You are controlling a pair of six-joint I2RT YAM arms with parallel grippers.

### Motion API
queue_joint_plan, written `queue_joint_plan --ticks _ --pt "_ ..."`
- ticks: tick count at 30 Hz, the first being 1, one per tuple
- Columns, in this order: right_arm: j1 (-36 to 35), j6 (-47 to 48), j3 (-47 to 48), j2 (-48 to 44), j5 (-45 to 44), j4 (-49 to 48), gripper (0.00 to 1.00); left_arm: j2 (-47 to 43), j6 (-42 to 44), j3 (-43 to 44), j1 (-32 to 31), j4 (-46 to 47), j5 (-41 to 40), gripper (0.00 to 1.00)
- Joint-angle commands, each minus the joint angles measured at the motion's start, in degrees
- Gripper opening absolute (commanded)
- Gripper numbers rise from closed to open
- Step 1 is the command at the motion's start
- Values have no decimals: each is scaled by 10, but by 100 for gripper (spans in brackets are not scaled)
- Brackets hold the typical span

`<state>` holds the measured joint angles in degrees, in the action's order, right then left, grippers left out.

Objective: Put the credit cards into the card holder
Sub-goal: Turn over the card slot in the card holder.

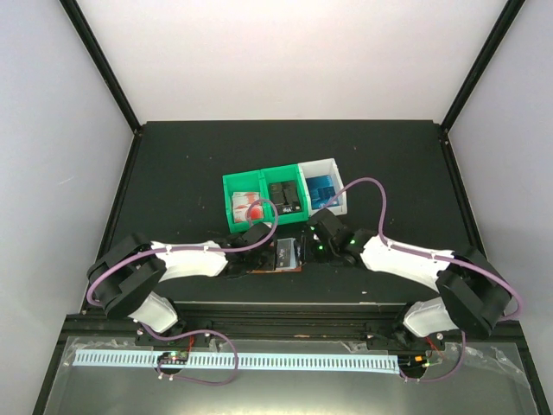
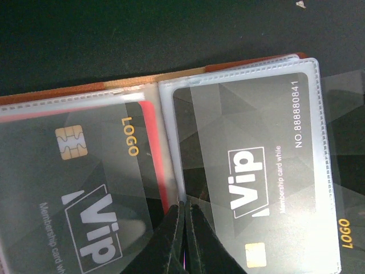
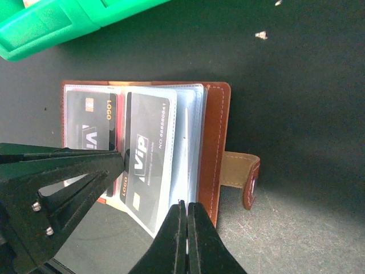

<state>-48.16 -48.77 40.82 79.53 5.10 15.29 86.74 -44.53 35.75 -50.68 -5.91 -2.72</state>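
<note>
The card holder (image 1: 283, 258) lies open near the table's front edge, brown leather (image 3: 214, 142) with clear pockets and a snap tab (image 3: 242, 171). A black VIP credit card (image 2: 256, 171) sits in the right pocket. Another black card (image 2: 85, 188) fills the left pocket, with a red card (image 2: 153, 148) behind it. My left gripper (image 2: 185, 206) is shut, its tips resting at the fold between the two pockets. My right gripper (image 3: 187, 204) is shut too, its tips at the near edge of the clear sleeves beside the leather cover. A card is in my right gripper, none in my left.
Behind the card holder stands a green bin (image 1: 232, 186) with red-and-white cards (image 1: 249, 206) and black cards (image 1: 283, 194). A white bin (image 1: 339, 186) beside it holds blue cards (image 1: 323, 188). The left gripper's body (image 3: 63, 182) crowds the wallet's left side.
</note>
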Motion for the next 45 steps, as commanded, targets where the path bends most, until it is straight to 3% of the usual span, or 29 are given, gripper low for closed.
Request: queue_joint_plan --ticks 1,10,17,33,40,45 --pt "-4 4 1 15 23 -27 1 11 1 -11 3 -13 7 3" --pt "-8 3 -12 6 67 -86 1 -3 2 -16 3 -14 2 5" --pt "-10 4 -2 17 76 -93 1 -38 3 -12 3 -51 -17 14" --pt "-40 1 42 81 119 -142 1 -258 -8 -16 6 -185 -152 31" --pt "-55 -9 65 111 95 -131 1 -327 -7 -56 23 -173 -136 42" --pt "-55 -22 36 62 52 -145 1 -331 8 -87 41 -138 -71 48"
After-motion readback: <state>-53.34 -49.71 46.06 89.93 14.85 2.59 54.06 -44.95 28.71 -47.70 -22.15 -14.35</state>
